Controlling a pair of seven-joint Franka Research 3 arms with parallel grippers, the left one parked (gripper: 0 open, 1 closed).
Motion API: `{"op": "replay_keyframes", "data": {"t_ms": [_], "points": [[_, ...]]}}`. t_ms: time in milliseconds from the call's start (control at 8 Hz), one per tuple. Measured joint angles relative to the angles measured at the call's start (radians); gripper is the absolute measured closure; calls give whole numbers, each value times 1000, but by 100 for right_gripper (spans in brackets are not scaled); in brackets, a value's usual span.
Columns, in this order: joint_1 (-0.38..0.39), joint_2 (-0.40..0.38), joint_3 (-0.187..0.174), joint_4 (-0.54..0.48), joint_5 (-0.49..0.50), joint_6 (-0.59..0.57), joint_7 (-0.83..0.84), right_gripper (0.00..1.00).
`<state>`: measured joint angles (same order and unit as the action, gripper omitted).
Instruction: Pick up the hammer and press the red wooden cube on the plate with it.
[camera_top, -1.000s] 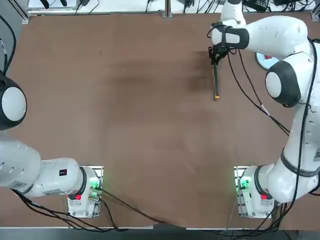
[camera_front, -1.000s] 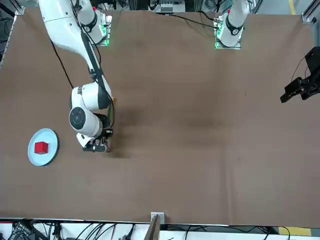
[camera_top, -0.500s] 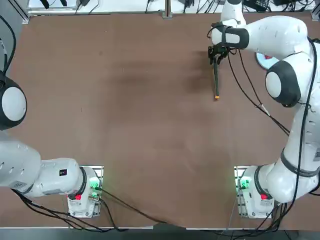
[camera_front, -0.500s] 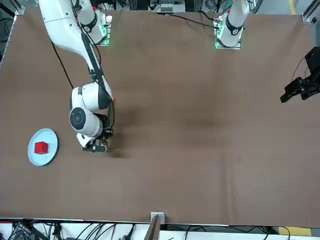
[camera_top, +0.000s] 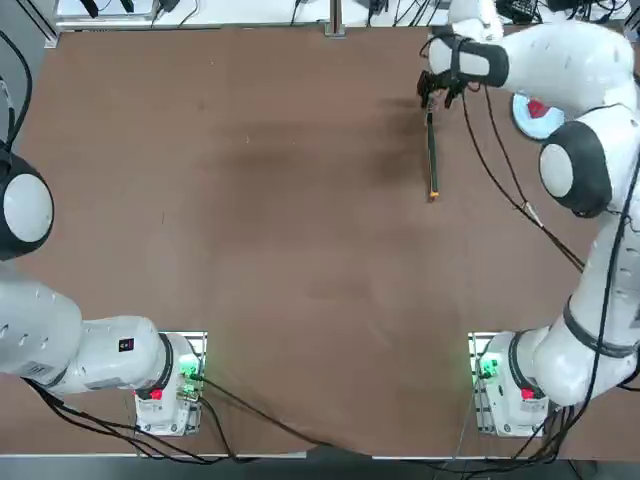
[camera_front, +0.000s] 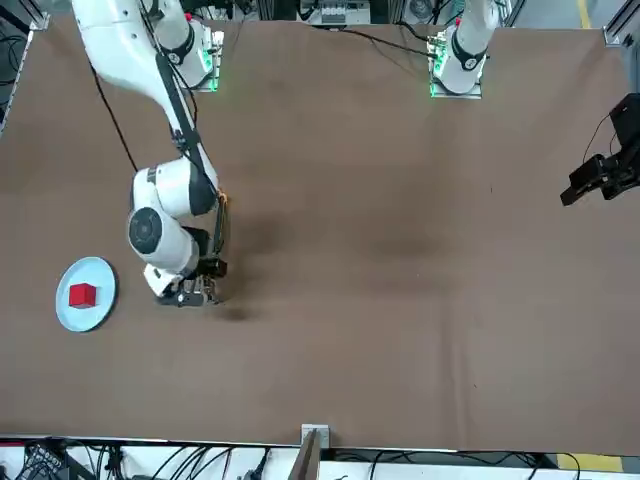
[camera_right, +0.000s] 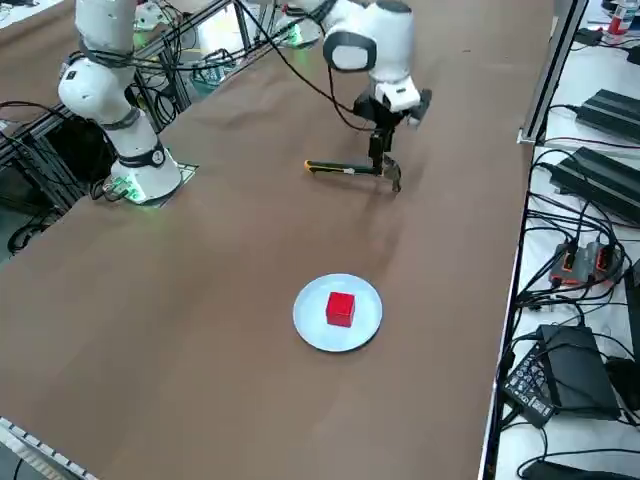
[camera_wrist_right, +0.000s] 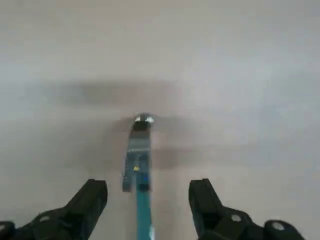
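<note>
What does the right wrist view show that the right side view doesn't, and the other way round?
Only the right wrist view clearly shows the right gripper's two fingers standing open, apart on either side of the hammer.
Of the two, only the right side view shows the plate with the red cube on it, plus the hammer's orange end tip.
Both show the hammer's head and part of its handle.

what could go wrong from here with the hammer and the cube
The right end effector is open, with the slim hammer between its fingers but ungripped; closing could nudge or twist it.
The red cube sits unfenced on the plate, so an off-centre press might tip or slide it.
</note>
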<state>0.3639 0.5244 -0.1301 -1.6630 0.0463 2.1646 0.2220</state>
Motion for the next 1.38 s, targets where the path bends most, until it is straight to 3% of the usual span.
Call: {"op": "replay_keyframes", "data": {"t_ms": [625, 1000, 1125, 1250, 1375], "points": [[-16, -336, -128, 16, -28, -352, -206, 0], [-21, -435, -154, 24, -40, -479, -222, 0], [-43, -462, -144, 24, -43, -501, -222, 0], [-99, -484, -101, 23, -43, -526, -222, 0], [-189, -503, -28, 23, -44, -550, -222, 0]]}}
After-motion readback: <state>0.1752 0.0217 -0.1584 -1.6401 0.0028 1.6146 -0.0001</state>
